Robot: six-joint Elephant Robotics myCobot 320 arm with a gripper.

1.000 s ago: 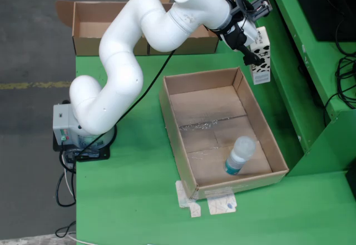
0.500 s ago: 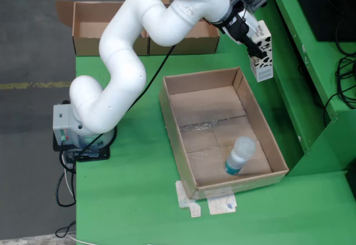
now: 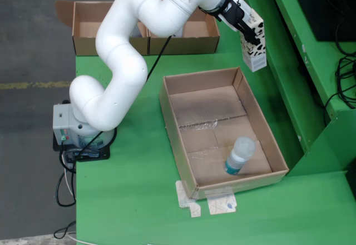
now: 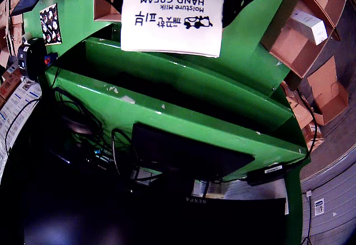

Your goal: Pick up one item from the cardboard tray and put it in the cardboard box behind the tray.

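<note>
One bottle [image 3: 239,155] with a pale cap lies at the near end of the cardboard tray [image 3: 173,124] on the green table [image 3: 128,189]. Beyond the tray's far right corner, my gripper [image 3: 245,20] is clamped on the hand cream box [image 3: 253,42], held off the table. Farther back stands the open cardboard box [image 3: 89,31]. Wrist view: the hand cream box [image 4: 172,14] label reads inverted.
</note>
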